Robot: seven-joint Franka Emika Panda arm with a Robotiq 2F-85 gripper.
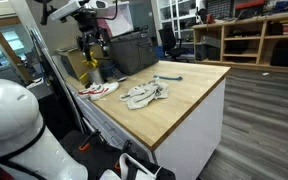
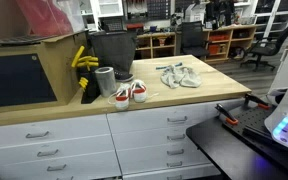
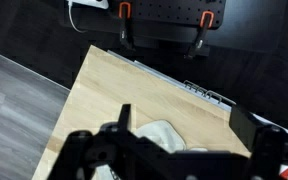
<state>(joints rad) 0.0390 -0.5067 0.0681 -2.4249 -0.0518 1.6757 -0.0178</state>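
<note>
My gripper [image 1: 92, 45] hangs high over a wooden countertop [image 1: 189, 95]. In the wrist view the gripper [image 3: 189, 125] is open, its dark fingers [image 3: 124, 118] wide apart with nothing between them. Far below them lies a crumpled light grey cloth [image 3: 164, 135]. Both exterior views show that cloth [image 1: 144, 95] [image 2: 179, 75] in the middle of the countertop. A pair of white and red shoes [image 1: 99, 90] [image 2: 129, 93] sits beside it, nearer a black bin.
A grey cup [image 2: 104, 80] and a yellow object [image 2: 81, 60] stand by the black bin [image 2: 109, 50]. A small blue item [image 1: 169, 78] lies past the cloth. Drawers [image 2: 169, 140] run under the countertop. Orange clamps [image 3: 124, 12] stand beyond the table edge.
</note>
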